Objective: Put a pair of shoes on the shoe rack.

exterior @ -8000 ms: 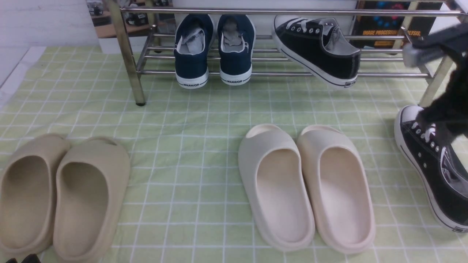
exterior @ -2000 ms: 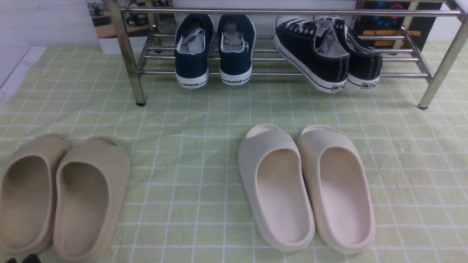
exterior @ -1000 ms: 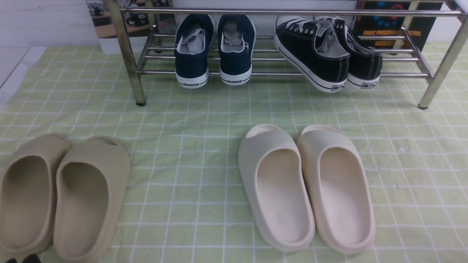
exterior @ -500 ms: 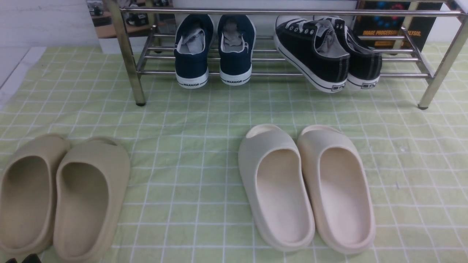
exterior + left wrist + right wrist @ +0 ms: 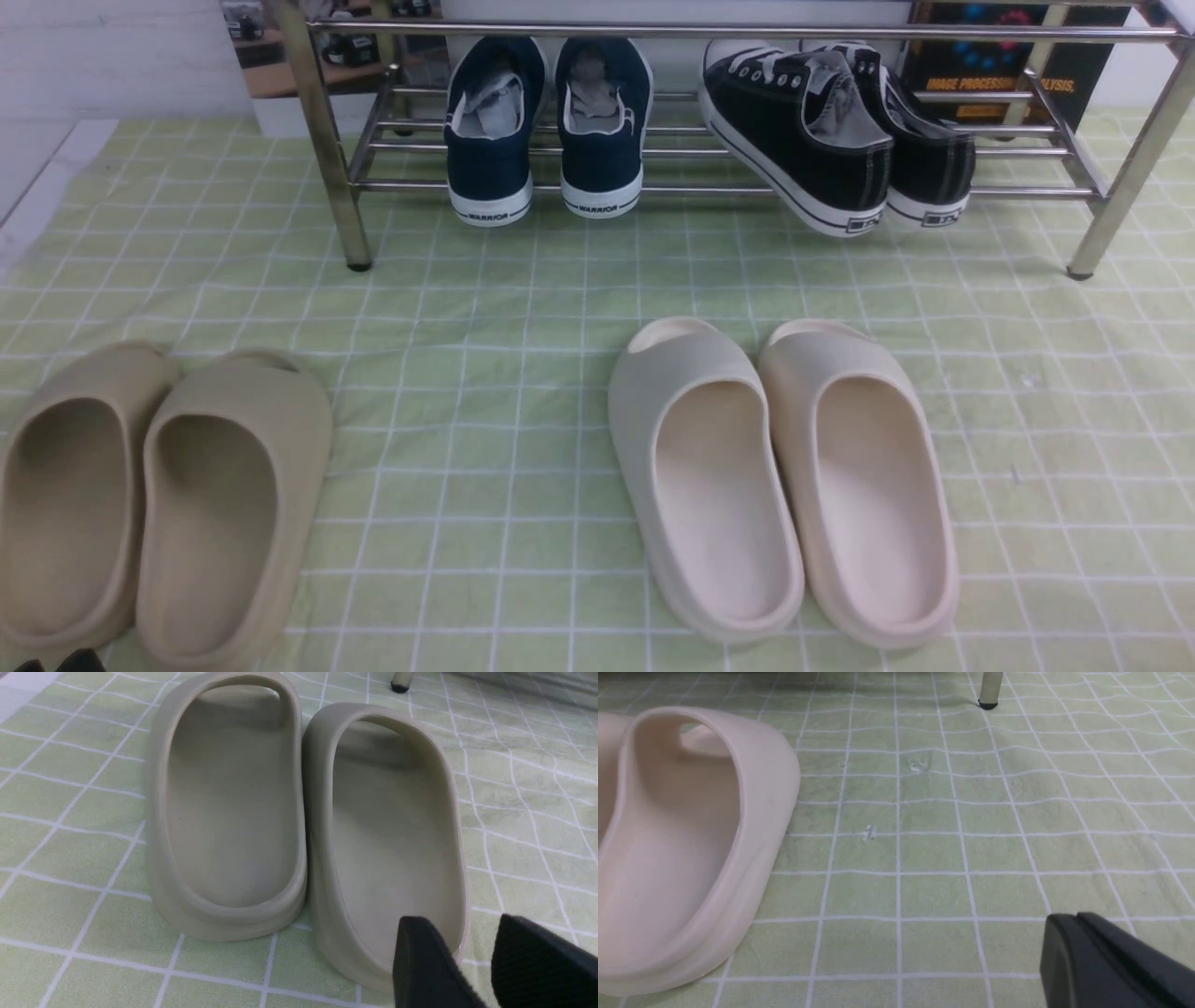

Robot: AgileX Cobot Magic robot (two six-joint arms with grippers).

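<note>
Look toward the far edge of the surface: the pair of shoes [image 5: 836, 131] sits on the lower shelf of the shoe rack [image 5: 327, 159], at its right end. Both black sneakers point toes inward, heels out toward you, and their white soles hang slightly past the front bar. The left one of the two is tilted and leans across its partner, touching it.

Beside them on the same shelf, toward the rack's left end, you have the navy sneakers [image 5: 546, 126], side by side with heels facing you, clear of the black pair.

On the green checked cloth [image 5: 523, 308] nearer your side, the cream slides [image 5: 780, 476] lie together around the middle, and the tan slides [image 5: 154, 495] lie together close to the near left corner.

Your left end effector [image 5: 472, 961] hangs released, its two black fingers parted, just over the heel rim of one tan slide and gripping nothing. Your right end effector [image 5: 1083, 947] is clenched, fingers pressed together with nothing between them, low over bare cloth; a cream slide lies nearby, apart from it. One rack leg's foot [image 5: 989, 703] stands on the cloth well beyond it.
</note>
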